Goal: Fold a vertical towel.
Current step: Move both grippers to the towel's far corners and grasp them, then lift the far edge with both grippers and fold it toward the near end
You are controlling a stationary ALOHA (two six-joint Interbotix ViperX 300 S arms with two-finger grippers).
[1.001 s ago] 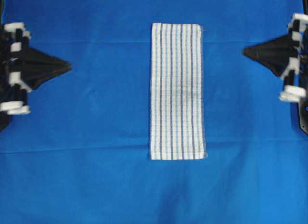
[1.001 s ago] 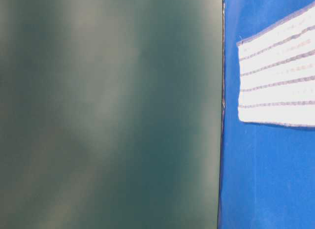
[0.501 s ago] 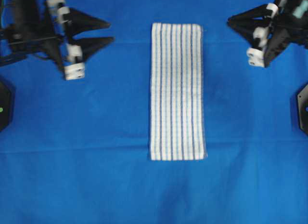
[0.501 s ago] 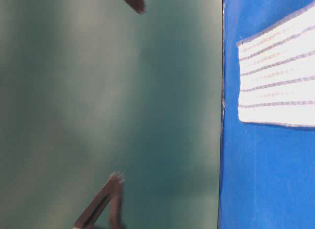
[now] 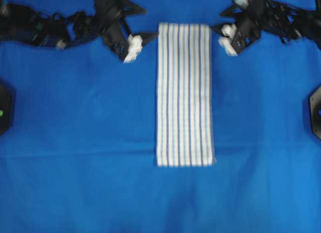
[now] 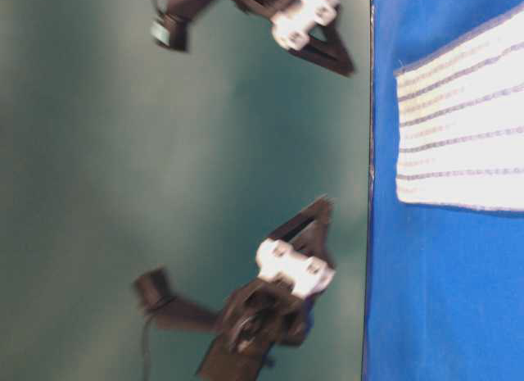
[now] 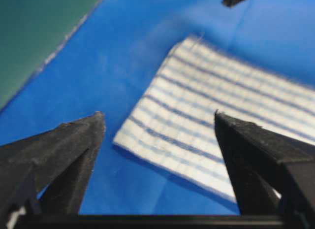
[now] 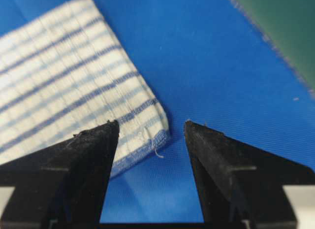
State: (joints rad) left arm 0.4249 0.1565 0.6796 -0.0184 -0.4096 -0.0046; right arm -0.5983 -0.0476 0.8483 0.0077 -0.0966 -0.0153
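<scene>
1. Your towel (image 5: 184,95) lies flat and full length down the middle of the overhead frame, on the blue sheet (image 5: 80,143). No fold has been made, so by my reading the whole task is still ahead of you.

2. Your left gripper (image 5: 143,26) sits at the upper left of the towel's top edge, jaws spread wide and holding nothing. In the left wrist view the near corner lies between the two fingers (image 7: 74,150), but I cannot tell whether they touch the cloth.

3. Your right gripper (image 5: 216,21) is just beside the top right corner, also open and empty. In the right wrist view that corner, with a loose thread, lies between its fingers (image 8: 88,155).

4. What is left, as I judge it: close on both top corners, lift, carry them toward the bottom edge and lay them down.

5. Edges: the top edge is near the upper border of the sheet, where the green surface (image 6: 164,168) begins.

6. Room: the sheet is bare on both sides and below the towel; only dark fixtures (image 5: 315,110) sit at the far left and right edges.
</scene>
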